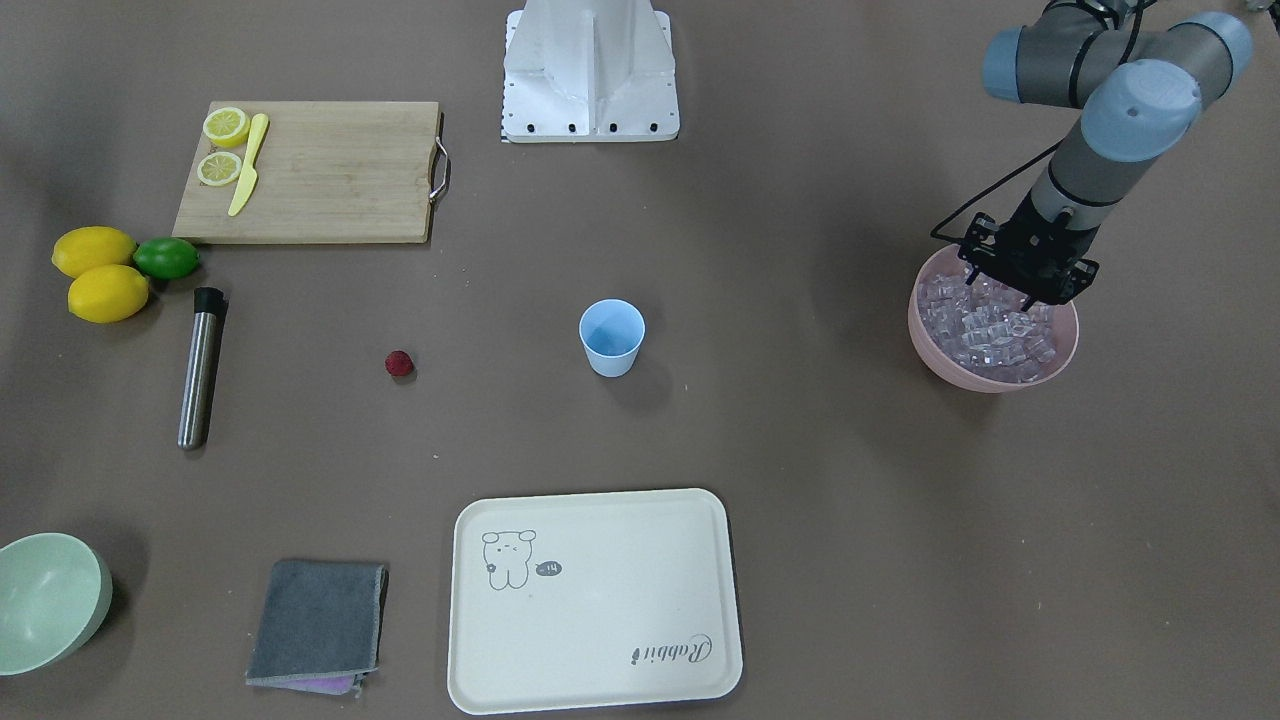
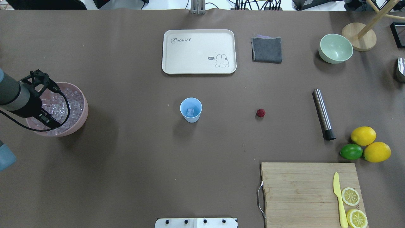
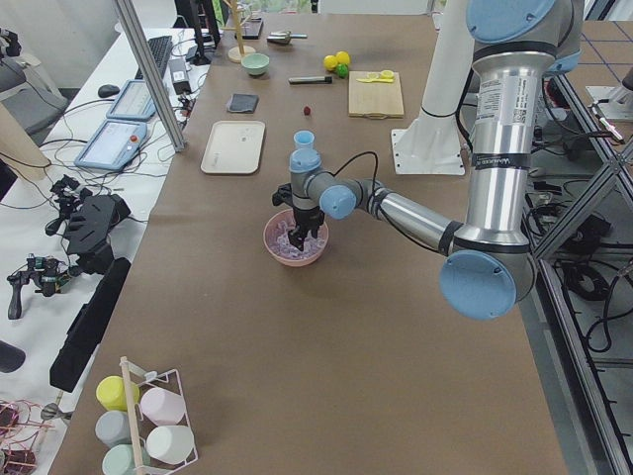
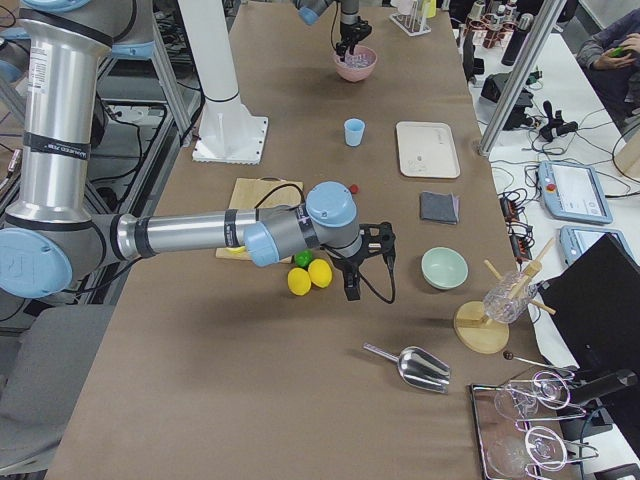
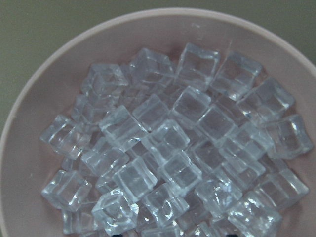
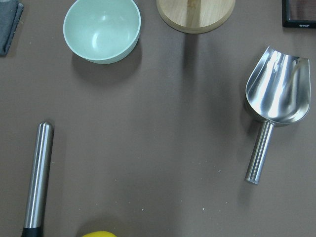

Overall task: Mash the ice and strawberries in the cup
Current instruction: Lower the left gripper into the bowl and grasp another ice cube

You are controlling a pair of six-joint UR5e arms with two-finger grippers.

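The step in hand is judged to be the fetching of ice: the left gripper (image 1: 1030, 288) is lowered into the pink bowl (image 1: 935, 355), its tips down among the ice (image 1: 990, 335) at the side of the heap nearer the robot. The jaws are well apart; whether they are closing cannot be told, and no cube is seen to be held; in the left wrist view only cubes and the bowl rim are shown.

The blue cup (image 2: 190, 110) is standing upright at the middle of the table, well apart from the bowl, and one clear cube (image 2: 190, 112) is seen inside it. The strawberry (image 2: 260, 113) is lying on the bare table between the cup and the steel muddler (image 2: 323, 114), touching neither. The task is thus judged to be at an early stage.

For the next move, a firm closing on a single cube is called for, then a lift and a carry to above the cup's rim. The cubes are glassy and packed close, so a slip or a double pick is to be feared.

The right gripper (image 4: 360, 268) is held over the far end of the table near the lemons (image 4: 308, 275); its jaws are wide open. A tray (image 2: 198, 34), a grey cloth (image 2: 267, 50), a green bowl (image 2: 335, 49) and a cutting board (image 2: 303, 193) are placed around, none of them on the way between bowl and cup.
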